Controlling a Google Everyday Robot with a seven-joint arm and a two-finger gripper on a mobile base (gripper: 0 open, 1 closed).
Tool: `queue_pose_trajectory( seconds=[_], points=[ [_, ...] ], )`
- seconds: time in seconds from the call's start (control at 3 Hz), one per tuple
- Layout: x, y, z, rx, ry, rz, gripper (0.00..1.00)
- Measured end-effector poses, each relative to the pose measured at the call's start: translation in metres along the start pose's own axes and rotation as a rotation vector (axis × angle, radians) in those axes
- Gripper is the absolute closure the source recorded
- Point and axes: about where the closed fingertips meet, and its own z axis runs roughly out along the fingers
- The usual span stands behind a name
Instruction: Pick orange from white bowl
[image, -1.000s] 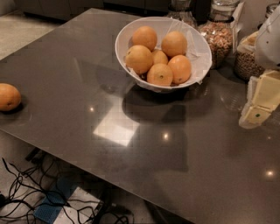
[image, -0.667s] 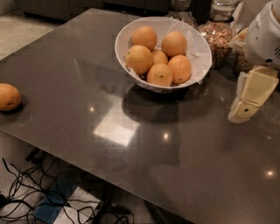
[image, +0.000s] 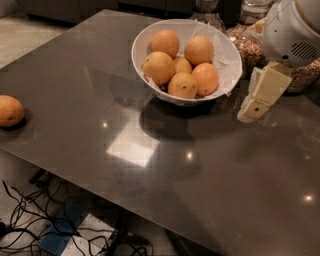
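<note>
gripper beside white bowl, glass jars just behind

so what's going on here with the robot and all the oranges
A one-armed robot is set to pick an orange out of the white bowl. Its gripper hangs low over the table just right of the bowl, with no orange in it. Six oranges lie in the bowl, and a lone orange sits at the table's left edge.

The cream-coloured blocky gripper hangs at the right of the view, slanting down and leftward from the rounded white plastic wrist housing.
</note>
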Motion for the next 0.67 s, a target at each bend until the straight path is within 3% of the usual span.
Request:
queue_pose_trajectory(
  seconds=[0.33, 0.67],
  points=[
    [0.000, 0.000, 0.000, 0.000, 0.000, 0.000, 0.00],
    [-0.005, -0.011, 0.009, 0.013, -0.051, 0.013, 0.00]
  ],
)
